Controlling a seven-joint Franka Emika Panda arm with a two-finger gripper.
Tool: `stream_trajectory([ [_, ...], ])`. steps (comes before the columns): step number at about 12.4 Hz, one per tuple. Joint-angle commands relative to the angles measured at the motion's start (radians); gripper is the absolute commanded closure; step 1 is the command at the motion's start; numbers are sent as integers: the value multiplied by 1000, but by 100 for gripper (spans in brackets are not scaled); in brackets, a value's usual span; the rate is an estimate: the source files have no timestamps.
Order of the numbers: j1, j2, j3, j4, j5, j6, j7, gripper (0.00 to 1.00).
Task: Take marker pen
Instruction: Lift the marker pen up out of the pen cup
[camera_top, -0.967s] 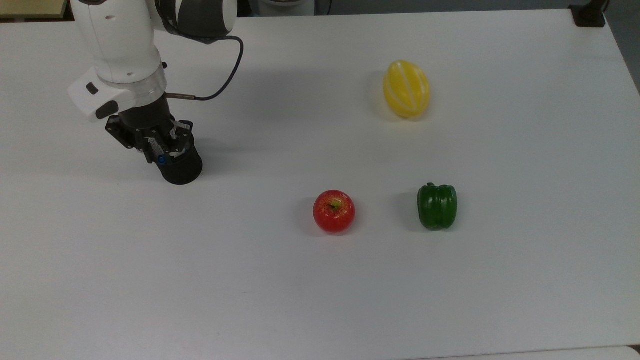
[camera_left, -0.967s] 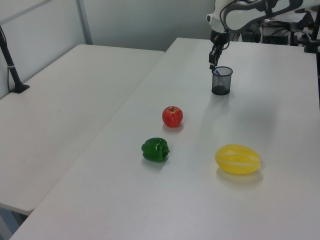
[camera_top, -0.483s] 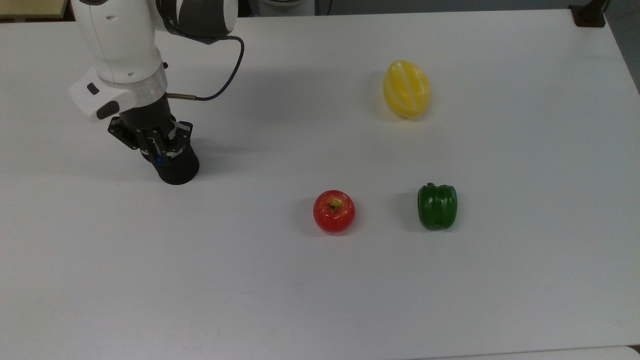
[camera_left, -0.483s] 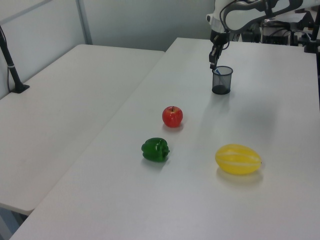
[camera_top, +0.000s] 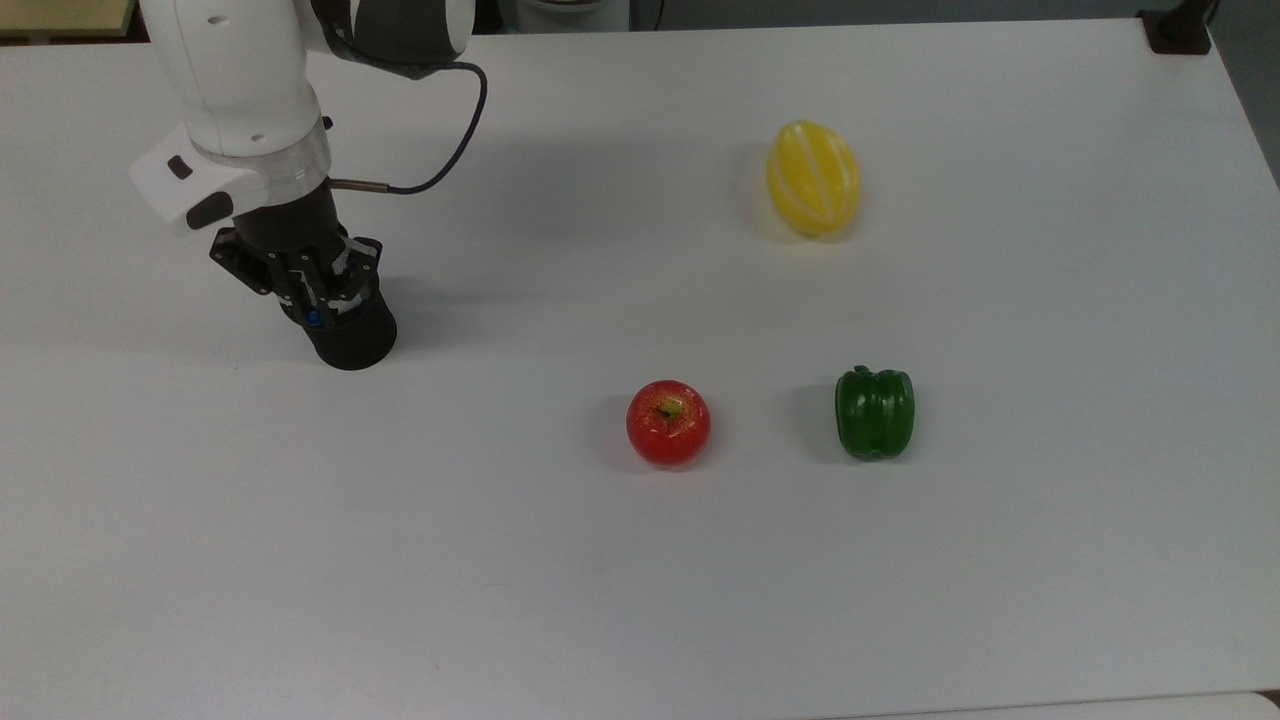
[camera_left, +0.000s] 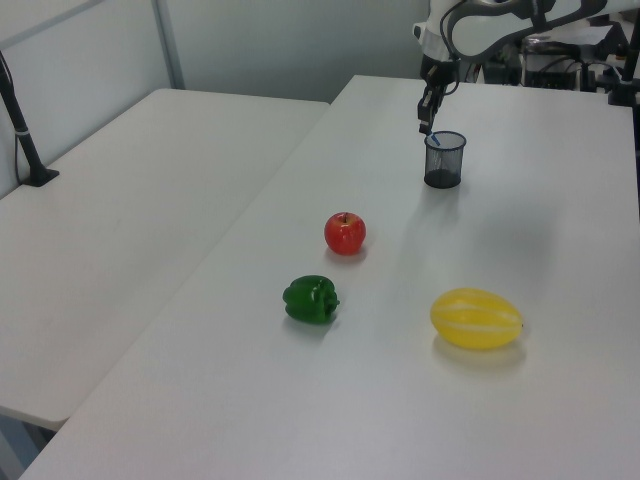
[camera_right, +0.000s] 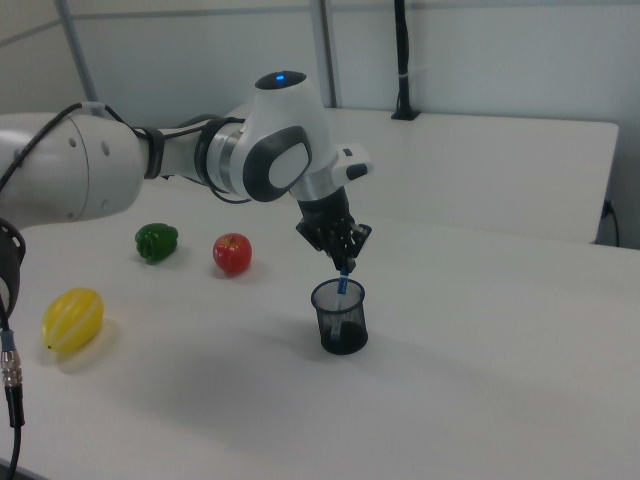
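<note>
A black mesh cylindrical pen cup (camera_right: 340, 317) stands upright on the white table (camera_top: 640, 560), at the top view's left, well apart from the fruit. Inside it sits a blue marker pen (camera_right: 342, 283) — its upper end rises above the rim. The robot's black two-finger gripper (camera_right: 343, 256) hangs directly over the cup's mouth, its fingers clenched on the pen's top end. In the top view the gripper (camera_top: 316, 300) covers most of the cup's (camera_top: 352, 340) opening, with a blue spot of the pen (camera_top: 313, 319) showing between the fingers.

Elsewhere on the table lie a red apple (camera_top: 668, 422), a green bell pepper (camera_top: 875, 412) just to the top view's right of it, and a yellow ribbed melon (camera_top: 813, 177) farther back — all loose on the surface, none in a container.
</note>
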Motion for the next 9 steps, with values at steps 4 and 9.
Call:
stream_trajectory([
  [4,-3,-145,-6,-11,1,-57,12,96],
  [9,7,-225,-4,5,5,-58,48,96],
])
